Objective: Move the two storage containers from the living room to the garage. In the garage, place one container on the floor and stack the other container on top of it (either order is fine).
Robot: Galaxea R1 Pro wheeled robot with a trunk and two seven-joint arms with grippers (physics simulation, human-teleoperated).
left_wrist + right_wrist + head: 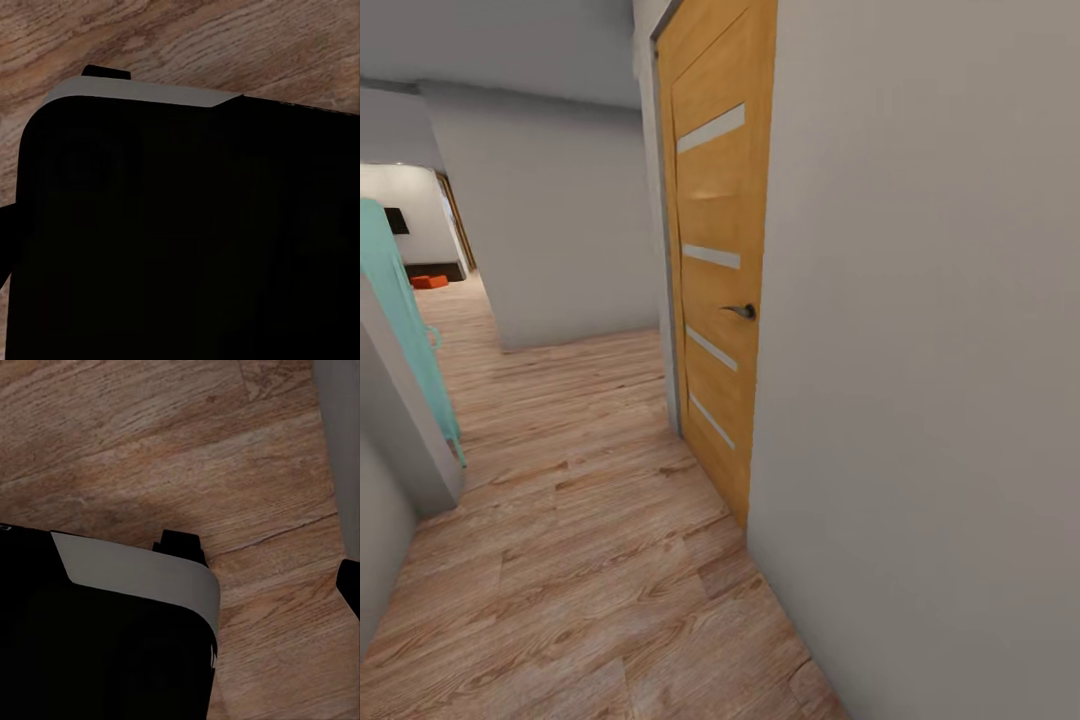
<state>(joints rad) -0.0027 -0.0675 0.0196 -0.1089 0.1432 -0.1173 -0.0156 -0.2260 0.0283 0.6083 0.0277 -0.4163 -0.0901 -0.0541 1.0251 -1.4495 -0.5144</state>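
Far down the hallway, in the living room, one orange-red storage container [428, 282] lies on the light wood floor below a black wall TV [397, 220]. It is small in the head view and its inside cannot be made out. A dark fingertip [350, 589] of my right gripper sits at the edge of the right wrist view over the wood planks, and a dark fingertip [7, 244] of my left gripper sits at the edge of the left wrist view. Nothing is held by either. The garage is out of view.
A shut orange-wood door [715, 260] with a dark lever handle [741, 311] stands close on the right, set in a grey wall [920, 380]. A teal object [405, 320] leans by a wall corner on the left. My black base [180, 240] is below both wrists.
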